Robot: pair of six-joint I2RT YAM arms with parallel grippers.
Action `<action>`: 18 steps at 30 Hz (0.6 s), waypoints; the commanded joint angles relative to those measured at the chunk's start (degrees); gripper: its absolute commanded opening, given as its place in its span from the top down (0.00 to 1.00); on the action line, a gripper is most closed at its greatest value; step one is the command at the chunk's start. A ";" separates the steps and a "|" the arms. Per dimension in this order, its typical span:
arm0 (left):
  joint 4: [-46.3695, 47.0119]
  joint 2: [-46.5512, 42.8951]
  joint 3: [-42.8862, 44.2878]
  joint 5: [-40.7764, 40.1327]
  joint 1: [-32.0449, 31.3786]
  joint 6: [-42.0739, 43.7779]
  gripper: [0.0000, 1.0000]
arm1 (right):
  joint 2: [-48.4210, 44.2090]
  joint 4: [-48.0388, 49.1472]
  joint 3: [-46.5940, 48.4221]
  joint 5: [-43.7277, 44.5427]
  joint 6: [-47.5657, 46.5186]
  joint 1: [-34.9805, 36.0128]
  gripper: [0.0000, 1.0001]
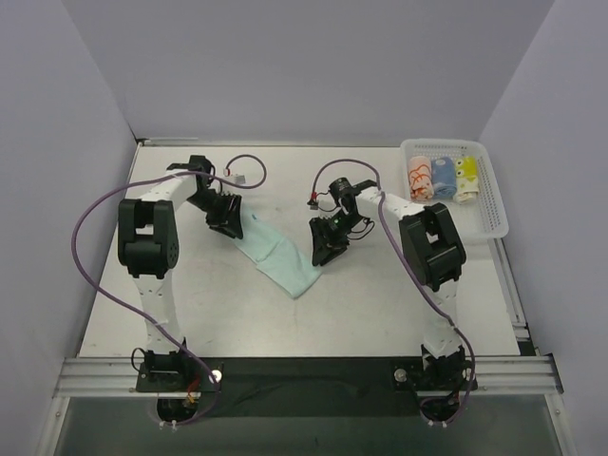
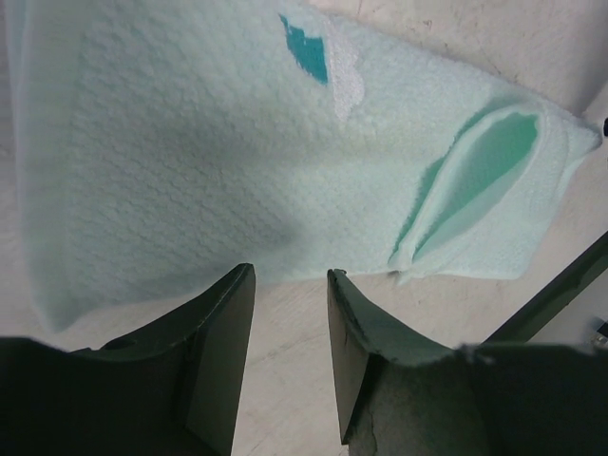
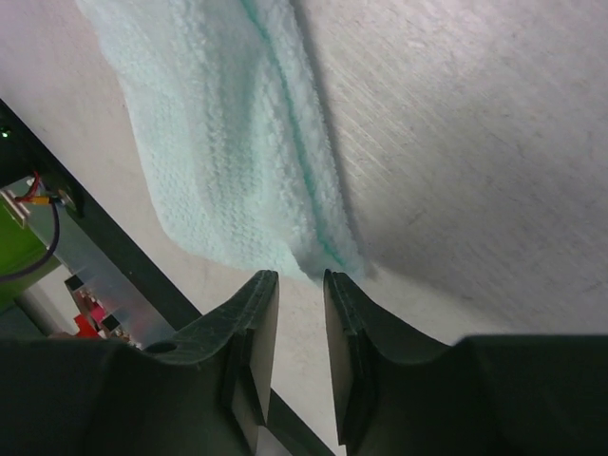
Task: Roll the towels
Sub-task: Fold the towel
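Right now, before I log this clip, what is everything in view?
mint-green towel: one, pale mint, lying on the table between the arms
rolled towels: three, white-with-orange, blue, yellow, side by side in the basket
basket: one, white slotted, far right
table: one, pale grey
cables: two, purple, one looping along each arm
arms: two, white and black, bases at the near edge
left fingers: dark, apart, empty, at the towel's edge
right fingers: dark, slightly apart, empty, at a towel corner
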 commanded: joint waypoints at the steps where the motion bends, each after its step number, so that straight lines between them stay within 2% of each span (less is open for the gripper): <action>1: 3.71 3.48 3.20 -0.12 -0.06 -1.68 0.53 | 0.56 -0.61 -0.45 -2.07 0.36 0.97 0.74; 3: 3.89 5.24 5.13 -0.04 -0.23 -1.68 0.54 | 0.56 -0.61 -2.64 -2.96 0.80 1.58 0.79; 4: 3.89 6.12 7.49 0.05 -0.41 -1.42 0.54 | 0.21 -0.61 -3.53 -3.57 0.80 1.93 0.86; 7: 3.28 10.08 12.76 0.05 -1.29 -1.07 0.56 | -1.19 -0.52 -6.34 -4.19 0.45 4.21 0.96; 9: 3.01 12.63 15.32 0.23 -1.90 -0.71 0.57 | -1.63 -0.34 -7.48 -5.24 0.97 5.53 1.00; 14: 1.96 16.41 23.23 3.64 -4.18 -0.28 0.54 | -5.41 1.67 -9.69 -9.63 3.61 9.67 1.00; 16: 1.70 15.45 23.77 5.93 -4.01 -0.27 0.52 | -8.57 1.59 -10.56 -11.48 4.22 9.41 1.00; 18: 2.22 11.16 20.80 9.53 -3.23 0.08 0.50 | -13.38 1.50 -11.27 -11.93 4.23 8.44 0.99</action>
